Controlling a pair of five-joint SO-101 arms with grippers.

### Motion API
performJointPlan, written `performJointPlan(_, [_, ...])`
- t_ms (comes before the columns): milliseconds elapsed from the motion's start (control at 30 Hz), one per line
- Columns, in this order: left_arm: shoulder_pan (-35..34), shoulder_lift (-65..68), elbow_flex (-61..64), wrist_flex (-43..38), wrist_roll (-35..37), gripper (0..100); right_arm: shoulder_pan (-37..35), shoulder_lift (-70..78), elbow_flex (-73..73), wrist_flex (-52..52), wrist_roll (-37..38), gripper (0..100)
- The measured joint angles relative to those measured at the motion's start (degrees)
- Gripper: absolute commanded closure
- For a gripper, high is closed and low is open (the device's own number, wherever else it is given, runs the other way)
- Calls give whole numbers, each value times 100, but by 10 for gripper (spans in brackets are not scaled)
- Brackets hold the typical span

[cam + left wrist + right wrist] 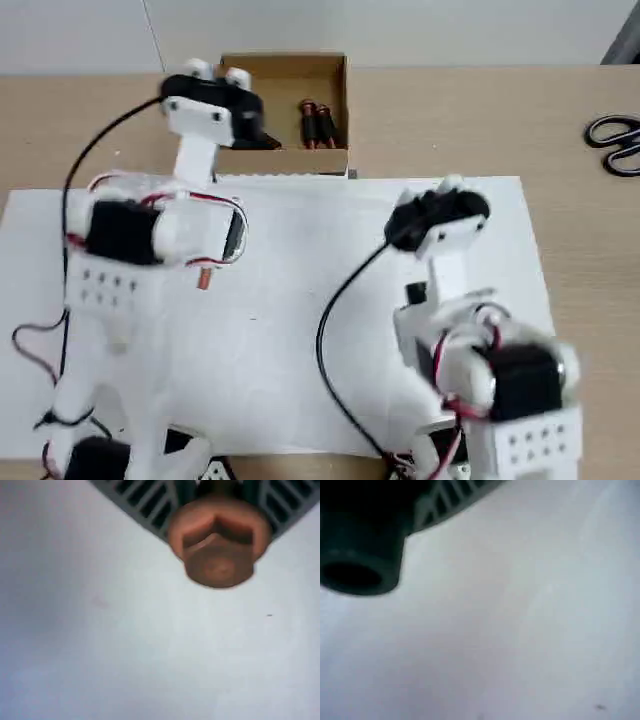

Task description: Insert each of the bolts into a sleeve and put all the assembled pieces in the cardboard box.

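Cardboard box (283,72) taken as reference; it stands open on the wooden table (450,110), its near wall touching the far edge of a white sheet (290,330). Inside, two assembled pieces (318,124) lie side by side, dark bodies with reddish ends, in the corner of the box towards the right arm and close to the wall that meets the sheet. Left gripper (205,264) hangs over the sheet, well away from the box and in line with its left-arm end. It is pinching an orange-brown bolt (218,545). The left wrist view shows the hexagonal head and flange facing the camera, tucked against a grey ribbed finger (145,505), with bare sheet behind. Right gripper (417,286) is also over the sheet, farther from the box than the left one and beyond its right-arm end. It is clamped on a black sleeve (360,565), whose open bore faces the right wrist camera, clear of the sheet. Scissors (615,143) lie on the table, well apart from the box on its right-arm side, roughly level with it.
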Motion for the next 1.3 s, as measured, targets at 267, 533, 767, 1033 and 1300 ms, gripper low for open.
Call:
performJointPlan(267, [0, -712, 0, 0, 2382, 995, -633, -1495, 1037, -589, -132, 996])
performJointPlan(533, [308, -730, 211, 0, 3182, 995, -1301, -1978, 2224, -1618, -149, 996])
performJointPlan(767, [747, -809, 255, 0, 3719, 995, -1855, -2013, 2760, -2418, -149, 996])
performJointPlan(1033, [633, -2259, 1011, -79, 3763, 995, -1899, -2013, 2769, -2593, -149, 996])
performJointPlan(1300, [607, -4800, 3613, -1459, 3033, 995, -2286, -2013, 2813, -2620, -149, 996])
